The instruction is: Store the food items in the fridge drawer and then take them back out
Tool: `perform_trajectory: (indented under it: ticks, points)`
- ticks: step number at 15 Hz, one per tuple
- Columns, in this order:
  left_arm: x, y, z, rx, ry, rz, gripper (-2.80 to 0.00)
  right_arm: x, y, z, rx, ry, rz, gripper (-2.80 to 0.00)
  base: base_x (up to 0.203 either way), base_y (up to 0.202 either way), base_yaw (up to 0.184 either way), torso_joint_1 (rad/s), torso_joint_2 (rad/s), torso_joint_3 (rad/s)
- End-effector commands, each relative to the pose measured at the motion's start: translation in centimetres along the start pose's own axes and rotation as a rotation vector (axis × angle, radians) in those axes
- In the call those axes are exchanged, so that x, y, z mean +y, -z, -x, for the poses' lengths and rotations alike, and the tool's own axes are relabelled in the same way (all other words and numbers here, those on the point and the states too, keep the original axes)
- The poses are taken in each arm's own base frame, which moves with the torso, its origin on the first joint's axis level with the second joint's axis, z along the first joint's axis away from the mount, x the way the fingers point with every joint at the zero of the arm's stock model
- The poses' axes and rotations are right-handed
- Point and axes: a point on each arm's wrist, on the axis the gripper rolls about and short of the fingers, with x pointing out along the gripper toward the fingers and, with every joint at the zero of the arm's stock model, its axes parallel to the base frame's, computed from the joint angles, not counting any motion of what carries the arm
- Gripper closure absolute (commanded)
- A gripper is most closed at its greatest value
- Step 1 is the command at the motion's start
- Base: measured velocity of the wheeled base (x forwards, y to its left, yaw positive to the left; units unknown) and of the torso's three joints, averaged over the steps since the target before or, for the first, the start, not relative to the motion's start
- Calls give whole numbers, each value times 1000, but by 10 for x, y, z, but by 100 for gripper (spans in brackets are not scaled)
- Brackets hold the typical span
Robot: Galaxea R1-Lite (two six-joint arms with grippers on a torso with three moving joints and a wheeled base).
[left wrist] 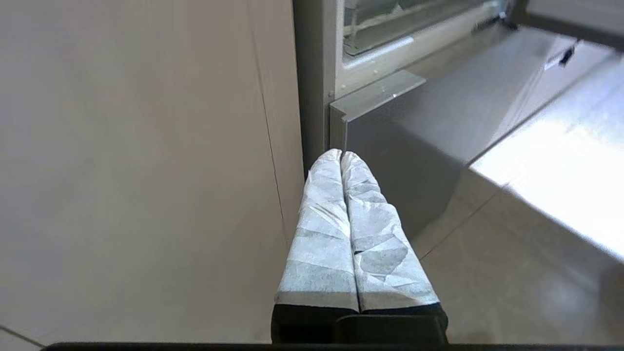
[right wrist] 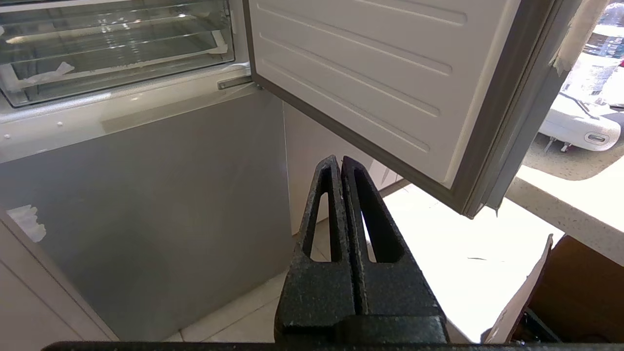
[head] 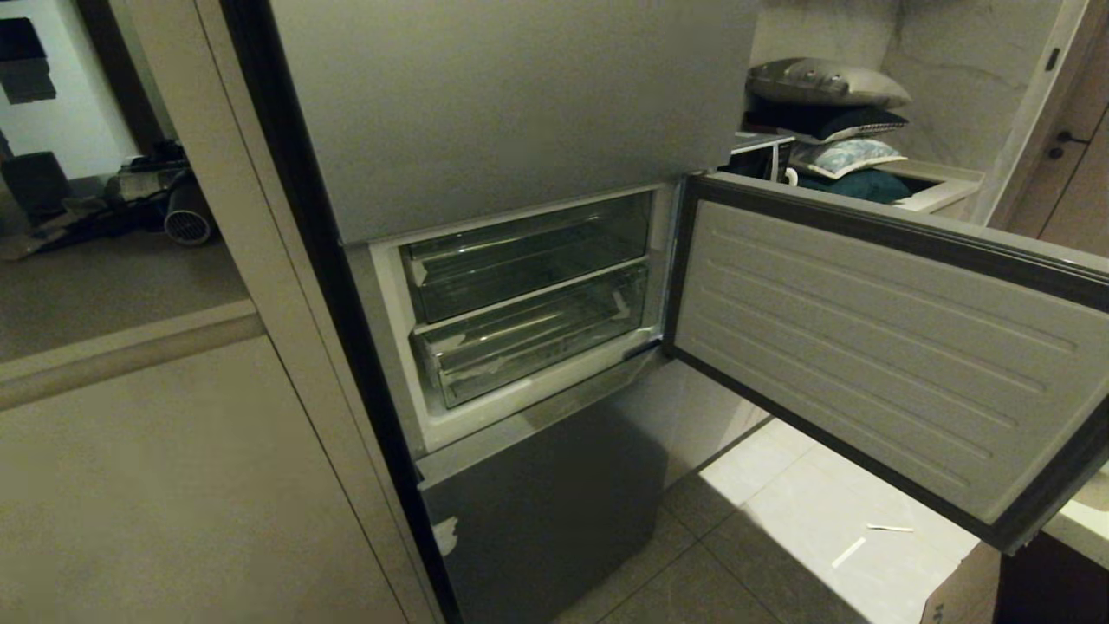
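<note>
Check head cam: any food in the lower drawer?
No. The drawer sits pushed in behind the open door, and only its bare ribbed floor shows through the clear front.

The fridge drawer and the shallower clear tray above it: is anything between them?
Only a white divider ledge separates fridge drawer from tray, seen in the head view.

Fridge drawer (head: 541,347) below shallower tray (head: 528,260), fridge door (head: 875,347) swung open to their right

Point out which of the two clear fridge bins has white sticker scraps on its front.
The lower drawer: torn white scraps mark its front corners. The upper tray above it is shallower.
</note>
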Motion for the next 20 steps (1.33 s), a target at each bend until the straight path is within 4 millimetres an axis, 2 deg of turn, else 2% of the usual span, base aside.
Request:
perform_trajectory:
  ticks: [1, 20]
  points:
    - [0, 0, 0, 4, -3, 13, 0, 0, 9, -2, 29, 0, 1, 0, 0, 0, 0, 0, 0, 0]
    - [0, 1, 0, 5, -3, 14, 0, 0, 9, -2, 30, -1, 7, 0, 0, 0, 0, 0, 0, 0]
